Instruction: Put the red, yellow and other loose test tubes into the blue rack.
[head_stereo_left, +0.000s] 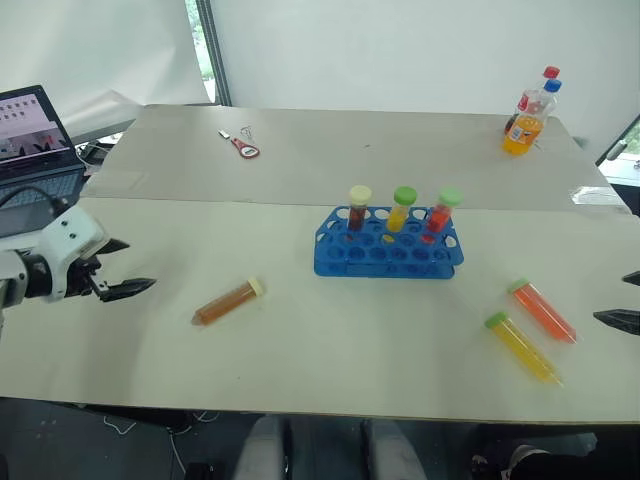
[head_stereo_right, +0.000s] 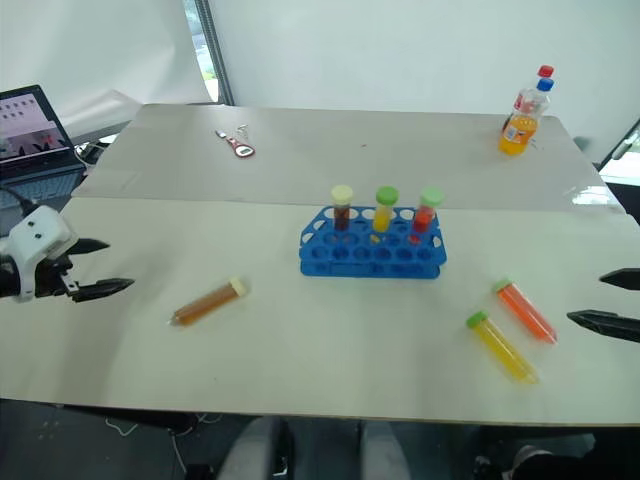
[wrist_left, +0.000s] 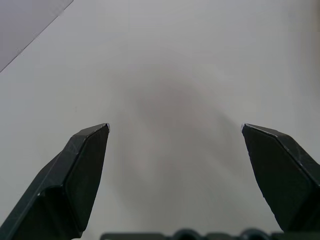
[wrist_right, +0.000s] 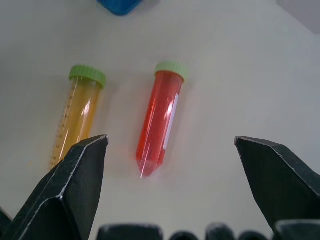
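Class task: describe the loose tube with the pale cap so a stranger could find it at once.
Start at the bright blue plastic tube rack mid-table. To its left, a clear tube of brownish-orange liquid lies alone on the tabletop. Its cap is pale yellow; the other two loose tubes have green caps.

the two head views look forward and down over the bench (head_stereo_left: 320, 330) from nearly the same spot, a little apart sideways, and share the whole scene: the blue rack (head_stereo_left: 388, 252) near the middle and the bottles (head_stereo_left: 528, 118) at the far right. the left wrist view sits close above bare bench. the right wrist view looks down from close by on the red tube (wrist_right: 160, 120) and the yellow tube (wrist_right: 77, 112), both also seen from the head.
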